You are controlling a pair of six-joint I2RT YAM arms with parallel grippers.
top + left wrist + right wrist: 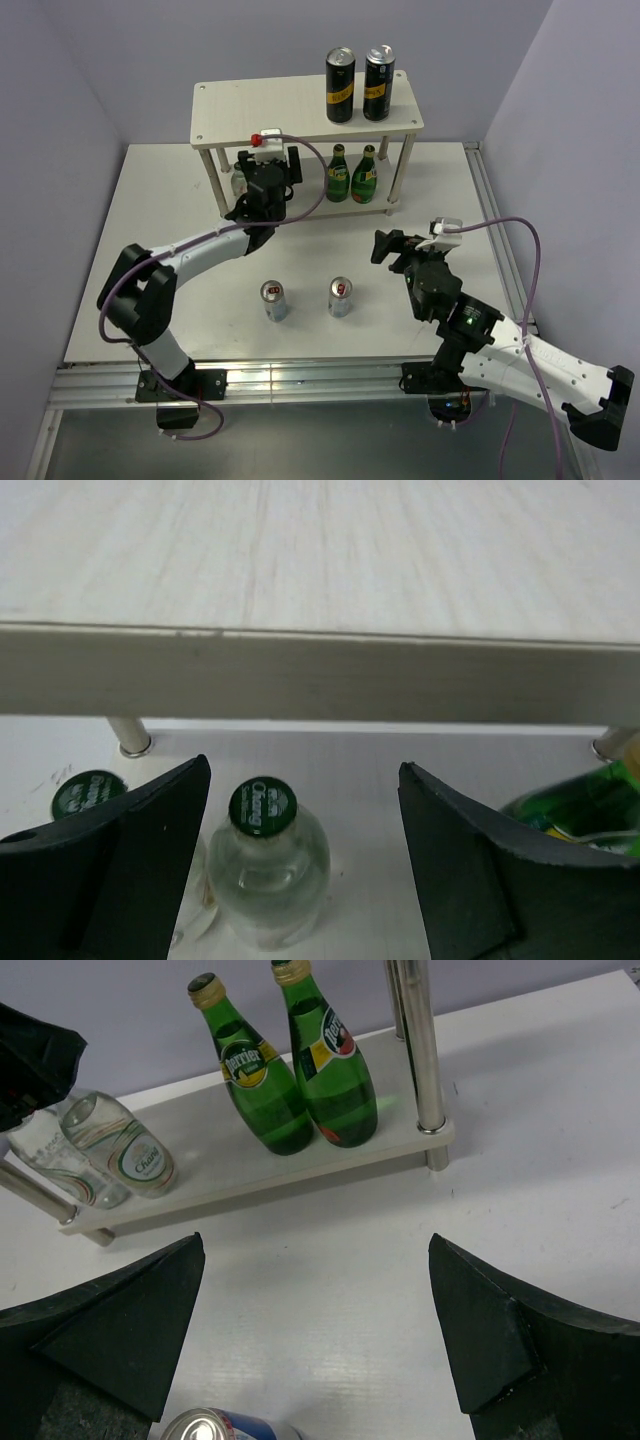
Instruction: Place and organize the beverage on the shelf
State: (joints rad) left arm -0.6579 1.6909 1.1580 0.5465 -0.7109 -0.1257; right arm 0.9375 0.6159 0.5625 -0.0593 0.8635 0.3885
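Observation:
The cream two-tier shelf (pixel 300 105) stands at the back. Two green glass bottles (pixel 351 173) stand on the right of its lower board (pixel 250 1180); they also show in the right wrist view (pixel 300 1080). Two clear bottles with green caps (pixel 100 1150) stand on the left of it. My left gripper (pixel 265 165) is open at that left end. One clear bottle (pixel 265 865) stands between its jaws (pixel 305 770), close to the left finger. Two slim silver-blue-red cans (pixel 273 300) (pixel 341 297) stand on the table. My right gripper (pixel 392 250) is open and empty above the table (pixel 317 1243), with one can (pixel 215 1428) just below it.
Two taller black cans with yellow labels (pixel 358 84) stand on the shelf's top board. Its round posts (pixel 420 1050) stand at the corners. The white table ends in a metal rail (pixel 300 375) at the front. Grey walls close in the back and sides.

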